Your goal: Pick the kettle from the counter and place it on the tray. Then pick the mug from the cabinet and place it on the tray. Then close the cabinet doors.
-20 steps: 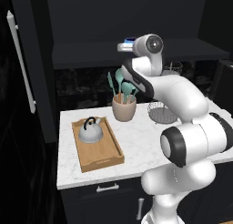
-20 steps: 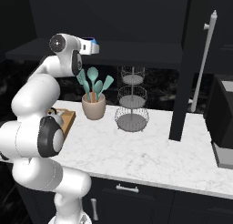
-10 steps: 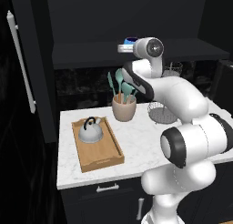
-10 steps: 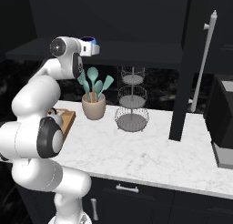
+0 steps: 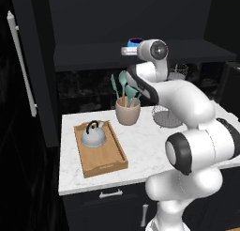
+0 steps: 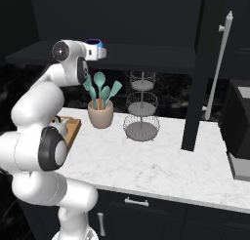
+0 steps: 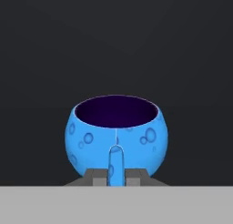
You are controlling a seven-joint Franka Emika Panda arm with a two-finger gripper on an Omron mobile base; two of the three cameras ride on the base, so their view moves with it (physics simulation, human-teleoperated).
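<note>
The blue mug [image 7: 117,127] with a dark purple inside stands on the dark cabinet's shelf [image 5: 89,54]. Its small handle points at me, and my gripper [image 7: 116,175] is shut on that handle. From the base, the mug [image 5: 136,41] [image 6: 93,41] shows just over the hand, with the gripper [image 5: 127,50] [image 6: 101,51] at shelf height. The grey kettle [image 5: 93,135] [image 6: 57,123] sits upright on the wooden tray [image 5: 107,162] [image 6: 74,129] on the counter [image 5: 145,145]. Both cabinet doors [image 5: 28,70] [image 6: 207,73] stand open.
A beige crock with teal utensils [image 5: 127,111] [image 6: 100,114] stands right under the arm. The wire tiered basket stand [image 6: 141,110] [image 5: 164,115] is to its right. A dark appliance [image 6: 239,136] sits at the counter's far right end.
The jaws have shut on the mug's handle. The arm has hardly moved, and the kettle and the tray lie as before.
</note>
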